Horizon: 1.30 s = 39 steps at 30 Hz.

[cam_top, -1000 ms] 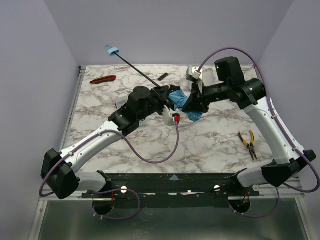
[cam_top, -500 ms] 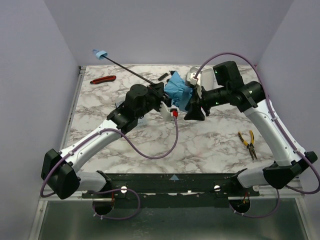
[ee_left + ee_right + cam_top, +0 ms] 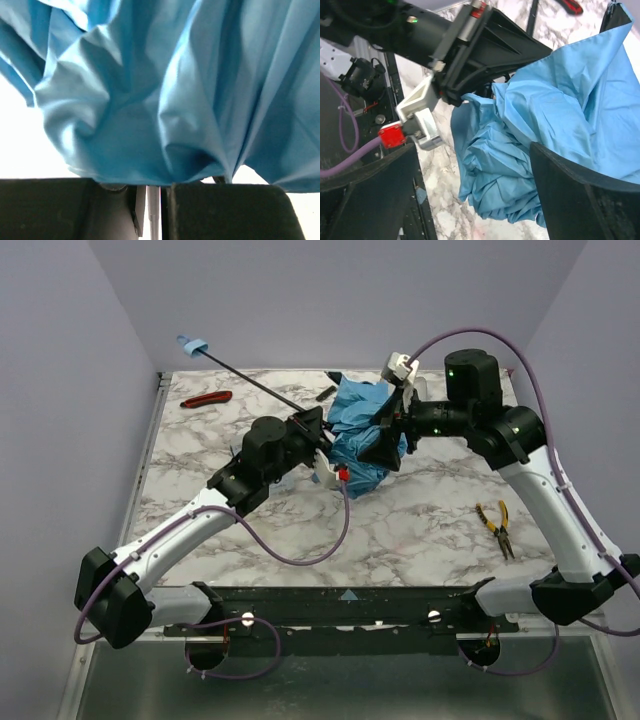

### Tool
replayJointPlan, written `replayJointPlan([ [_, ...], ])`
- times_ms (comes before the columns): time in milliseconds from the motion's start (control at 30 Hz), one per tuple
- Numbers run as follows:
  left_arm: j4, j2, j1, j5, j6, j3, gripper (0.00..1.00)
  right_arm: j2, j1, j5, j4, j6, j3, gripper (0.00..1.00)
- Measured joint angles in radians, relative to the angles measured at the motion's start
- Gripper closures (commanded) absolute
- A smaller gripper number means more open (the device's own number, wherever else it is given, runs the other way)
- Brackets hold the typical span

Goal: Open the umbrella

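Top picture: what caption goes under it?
Left claw pinches the blue umbrella by its shaft; open right claw at the crumpled canopy.

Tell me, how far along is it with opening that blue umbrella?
Done: the shaft is drawn out long, handle at its far end. In hand: the left gripper pinches the shaft beside the canopy; the right gripper stands open either side of the cloth. Left: the canopy hangs crumpled, not spread.
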Motion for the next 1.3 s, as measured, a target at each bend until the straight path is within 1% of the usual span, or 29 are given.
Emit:
replayJointPlan([
  [167, 0.001, -0.008, -0.002, 0.000, 0.023, -0.014, 1.00, 0.061, 0.002, 0.042, -0.011, -0.020, -0.007, 0.00],
  [400, -0.036, -0.029, -0.020, 0.006, 0.051, -0.024, 1.00, 0.093, 0.015, 0.078, -0.065, -0.137, -0.044, 0.02],
  [600, -0.098, -0.045, -0.035, 0.028, 0.060, -0.024, 1.00, 0.076, 0.078, 0.215, -0.033, -0.261, -0.149, 0.02],
  [667, -0.117, -0.048, -0.039, 0.037, 0.062, -0.024, 1.00, 0.060, 0.096, 0.253, -0.011, -0.293, -0.191, 0.04],
  [700, -0.127, -0.049, -0.041, 0.041, 0.062, -0.024, 1.00, 0.047, 0.105, 0.279, 0.009, -0.311, -0.220, 0.07],
  [733, -0.138, -0.050, -0.043, 0.048, 0.061, -0.024, 1.00, 0.035, 0.112, 0.298, 0.022, -0.329, -0.241, 0.10],
  [800, -0.154, -0.053, -0.047, 0.056, 0.058, -0.023, 1.00, 0.015, 0.124, 0.333, 0.048, -0.358, -0.276, 0.21],
  [833, -0.160, -0.054, -0.048, 0.061, 0.053, -0.023, 1.00, 0.003, 0.131, 0.354, 0.068, -0.372, -0.299, 0.30],
  [867, -0.166, -0.054, -0.048, 0.063, 0.051, -0.021, 1.00, -0.003, 0.135, 0.370, 0.080, -0.383, -0.314, 0.42],
  [933, -0.190, -0.054, -0.048, 0.069, 0.044, -0.010, 1.00, -0.006, 0.141, 0.395, 0.103, -0.397, -0.333, 0.60],
  [1000, -0.215, -0.056, -0.048, 0.073, 0.031, 0.001, 1.00, -0.006, 0.142, 0.407, 0.117, -0.397, -0.342, 0.72],
  [1100, -0.241, -0.063, -0.047, 0.077, 0.005, 0.013, 1.00, -0.007, 0.142, 0.416, 0.136, -0.391, -0.349, 0.98],
  [1133, -0.256, -0.067, -0.047, 0.078, -0.002, 0.018, 0.99, -0.008, 0.142, 0.416, 0.143, -0.388, -0.354, 1.00],
  [1233, -0.294, -0.081, -0.048, 0.081, -0.010, 0.021, 0.62, -0.019, 0.143, 0.417, 0.154, -0.383, -0.372, 1.00],
  [1267, -0.300, -0.084, -0.048, 0.081, -0.013, 0.021, 0.47, -0.020, 0.145, 0.417, 0.154, -0.377, -0.374, 1.00],
  [1300, -0.304, -0.086, -0.049, 0.080, -0.024, 0.021, 0.39, -0.020, 0.147, 0.417, 0.156, -0.365, -0.375, 1.00],
])
